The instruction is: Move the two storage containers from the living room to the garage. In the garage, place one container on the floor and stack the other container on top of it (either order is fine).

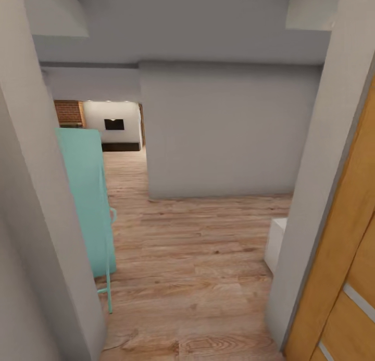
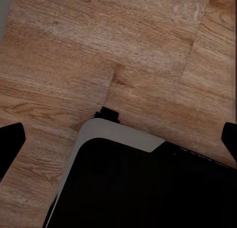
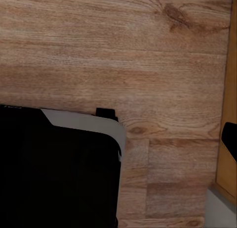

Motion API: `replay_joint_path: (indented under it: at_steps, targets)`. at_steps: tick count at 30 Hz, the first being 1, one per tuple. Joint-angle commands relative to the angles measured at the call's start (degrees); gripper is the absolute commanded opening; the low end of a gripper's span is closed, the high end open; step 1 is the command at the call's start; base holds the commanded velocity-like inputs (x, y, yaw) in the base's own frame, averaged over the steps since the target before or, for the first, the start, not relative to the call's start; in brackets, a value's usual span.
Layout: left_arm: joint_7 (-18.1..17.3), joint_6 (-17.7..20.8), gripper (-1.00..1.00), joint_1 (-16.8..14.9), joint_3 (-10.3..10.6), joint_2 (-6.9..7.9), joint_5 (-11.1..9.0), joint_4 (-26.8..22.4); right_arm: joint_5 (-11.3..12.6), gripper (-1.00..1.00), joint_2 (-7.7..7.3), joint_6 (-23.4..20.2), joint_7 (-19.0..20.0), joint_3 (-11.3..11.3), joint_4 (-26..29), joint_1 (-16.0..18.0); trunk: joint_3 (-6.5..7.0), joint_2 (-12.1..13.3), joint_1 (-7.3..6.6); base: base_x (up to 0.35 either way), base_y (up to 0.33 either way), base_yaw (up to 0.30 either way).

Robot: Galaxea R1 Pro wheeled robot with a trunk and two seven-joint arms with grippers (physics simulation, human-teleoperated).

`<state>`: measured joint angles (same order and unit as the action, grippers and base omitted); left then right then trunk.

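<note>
The two storage containers are out of view, and so are the garage and its floor. From a doorway I look down a hallway with wood planks. Far ahead a strip of the living room shows, with a brick fireplace (image 1: 67, 112) and a black TV (image 1: 114, 124). My left gripper (image 2: 118, 139) hangs open over the planks, its black fingertips (image 2: 11, 141) wide apart with nothing between them. In the right wrist view, the right gripper (image 3: 118, 139) has one fingertip (image 3: 229, 138) at the picture's edge, set wide, and holds nothing.
A teal panel (image 1: 86, 194) stands along the left of the hallway. A grey wall block (image 1: 224, 132) faces me. A wooden door (image 1: 344, 277) and a grey jamb (image 1: 307, 220) close the right, with a white unit (image 1: 274, 244) behind. My black base (image 2: 148, 188) is below both grippers.
</note>
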<state>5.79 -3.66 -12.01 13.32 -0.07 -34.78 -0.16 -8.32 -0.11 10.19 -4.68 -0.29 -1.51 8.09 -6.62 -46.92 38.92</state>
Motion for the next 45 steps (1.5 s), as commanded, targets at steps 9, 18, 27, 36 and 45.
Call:
replay_joint_path:
  at_steps: [9, 18, 27, 36, 45]
  targets:
    - [0.2, -0.1, 1.0, 0.0, 0.5, -0.02, -0.4, 0.0, -0.6, 1.0, 0.02, 0.3, -0.3, -0.1, -0.2, 0.1, -0.09, -0.1, 0.04, 0.323, 0.0, 0.0]
    - [0.2, -0.1, 1.0, 0.0, 0.5, -0.02, -0.4, 0.0, -0.6, 1.0, 0.02, 0.3, -0.3, -0.1, -0.2, 0.1, -0.09, -0.1, 0.04, 0.323, 0.0, 0.0]
    - [0.2, -0.1, 1.0, 0.0, 0.5, -0.02, -0.4, 0.0, -0.5, 1.0, 0.19, 0.2, -0.4, -0.2, -0.2, 0.1, -0.09, -0.1, 0.04, 0.323, 0.0, 0.039]
    - [0.2, -0.1, 1.0, 0.0, 0.5, -0.02, -0.4, 0.0, -0.5, 1.0, 0.1, 0.3, -0.3, -0.1, -0.2, 0.1, -0.09, -0.1, 0.04, 0.323, 0.0, 0.086]
    - [0.2, -0.1, 1.0, 0.0, 0.5, -0.02, -0.3, 0.0, -0.6, 1.0, 0.02, 0.4, -0.2, -0.1, -0.2, 0.1, -0.09, -0.1, 0.04, 0.323, 0.0, 0.002]
